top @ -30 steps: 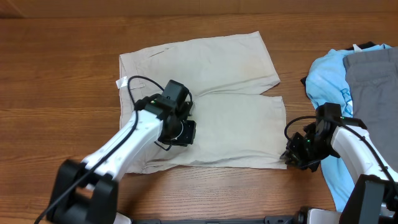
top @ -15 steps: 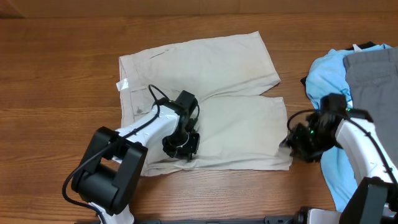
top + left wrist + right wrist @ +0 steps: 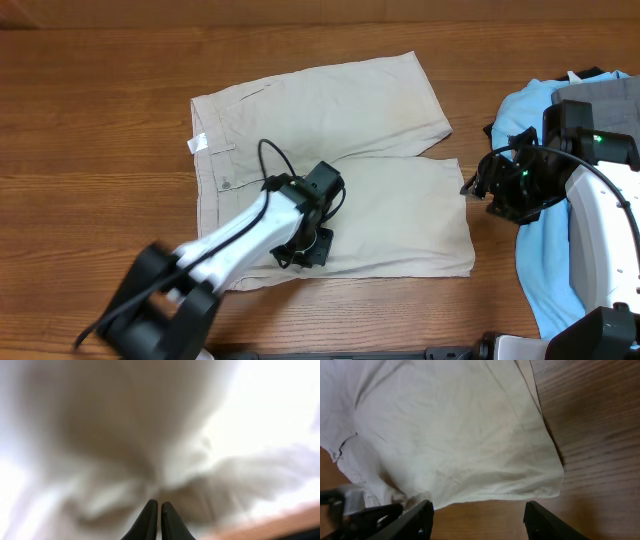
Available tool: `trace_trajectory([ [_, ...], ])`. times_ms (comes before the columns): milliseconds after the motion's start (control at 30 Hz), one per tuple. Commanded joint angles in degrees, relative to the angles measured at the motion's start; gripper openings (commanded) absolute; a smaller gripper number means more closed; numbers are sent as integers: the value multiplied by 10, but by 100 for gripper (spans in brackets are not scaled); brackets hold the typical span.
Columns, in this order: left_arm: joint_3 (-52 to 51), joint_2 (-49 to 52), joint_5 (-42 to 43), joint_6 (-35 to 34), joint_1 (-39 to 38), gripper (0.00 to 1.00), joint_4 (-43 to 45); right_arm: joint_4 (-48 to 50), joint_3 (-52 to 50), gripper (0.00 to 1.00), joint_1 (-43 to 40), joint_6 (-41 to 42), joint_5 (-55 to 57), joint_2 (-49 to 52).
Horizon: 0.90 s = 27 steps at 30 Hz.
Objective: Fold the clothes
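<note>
On the table: we see the shorts spread flat on the brown wood, a little left of centre, with the waistband to the left and both legs running to the right.
Label: small and white, it sticks out from the waistband edge at the far left of the shorts.
Button: it sits on the waistband, just right of the label and nearer the front edge.
Left arm: white, it reaches in from the lower left corner and crosses the waistband onto the near leg.
Left gripper: closed, with its two dark tips together and down against the cloth of the near leg. Our wrist view is blurred, so we cannot tell whether any fabric is pinched between them.
Hems: at the right the two legs part, and a narrow wedge of wood shows between them.
Right gripper: open, with its fingers well apart and nothing between them. It hangs over bare wood just beside the hem of the near leg, and we see it touching no cloth.
T-shirt: light blue and bunched, it lies at the right edge, apart from the shorts.
Grey garment: it lies on top of the T-shirt at the far right.
</note>
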Motion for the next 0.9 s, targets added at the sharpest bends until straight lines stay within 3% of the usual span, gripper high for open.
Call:
trace_trajectory([
  [0, -1, -94, -38, -85, -1, 5, -31, -11, 13, 63, 0, -17, -4, -4],
  [167, -6, -115, -96, -147, -1, 4, -72, -13, 13, 63, 0, -17, -4, -4],
  [400, -89, -103, -138, -226, 7, 4, -3, -6, 12, 64, 0, -31, 1, -4],
  [633, -200, -98, -126, -230, 38, 4, 89, -1, 12, 63, 0, -31, 7, -4],
  [733, -229, -98, -79, -226, 47, 4, 119, 2, 12, 63, 0, -31, 7, -4],
  [867, -225, -101, -71, -218, 48, 4, 106, 18, 12, 59, 0, -28, 5, -4],
])
